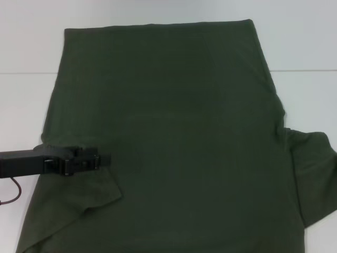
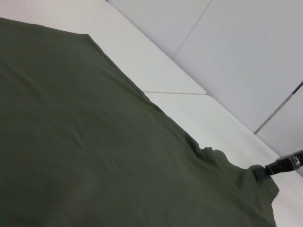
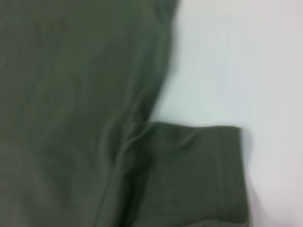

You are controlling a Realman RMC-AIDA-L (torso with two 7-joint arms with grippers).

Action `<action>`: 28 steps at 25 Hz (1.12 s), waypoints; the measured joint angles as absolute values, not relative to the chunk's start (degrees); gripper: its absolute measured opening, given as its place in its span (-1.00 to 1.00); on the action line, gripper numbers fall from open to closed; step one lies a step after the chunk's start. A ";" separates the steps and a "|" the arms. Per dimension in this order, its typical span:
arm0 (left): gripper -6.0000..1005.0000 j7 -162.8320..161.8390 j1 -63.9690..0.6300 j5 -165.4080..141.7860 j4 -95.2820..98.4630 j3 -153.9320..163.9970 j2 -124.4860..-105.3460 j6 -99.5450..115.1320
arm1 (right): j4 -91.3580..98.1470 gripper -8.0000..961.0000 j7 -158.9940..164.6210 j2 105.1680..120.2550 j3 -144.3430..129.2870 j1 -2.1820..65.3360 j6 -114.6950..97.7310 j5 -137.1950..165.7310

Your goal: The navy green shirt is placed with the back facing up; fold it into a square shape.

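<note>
Navy green shirt (image 1: 174, 132): soft matte olive cloth, plain, flat on your white table (image 1: 26, 47) | left gripper (image 1: 102, 159): over folded-in sleeve, grip unreadable | right sleeve held by right gripper.

A white table (image 1: 31, 105) carries the work, with a thin seam running across its top on both sides of the cloth. Directly on it lies the navy green shirt (image 1: 174, 147), spread flat with its plain side up and covering most of the surface in the head view. The right sleeve (image 1: 313, 174) is held by the right gripper, and the left sleeve (image 1: 79, 211) is folded in over the body.
</note>
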State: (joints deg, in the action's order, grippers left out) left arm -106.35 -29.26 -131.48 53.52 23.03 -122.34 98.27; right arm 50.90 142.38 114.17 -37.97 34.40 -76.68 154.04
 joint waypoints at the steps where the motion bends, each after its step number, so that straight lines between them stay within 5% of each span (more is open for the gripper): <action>1: 0.19 -106.35 -29.25 -131.48 53.52 22.98 -122.33 98.27 | 50.82 -0.96 142.59 114.17 -38.02 34.40 -76.04 154.22; 18: 0.19 -106.99 -27.84 -128.62 53.56 22.76 -121.82 98.35 | 51.39 -0.95 146.50 113.37 -37.88 36.27 -73.13 155.66; 28: 0.19 -109.13 -28.12 -127.69 53.78 22.76 -120.89 98.44 | 61.02 -0.94 145.89 112.85 -32.42 36.70 -90.36 150.30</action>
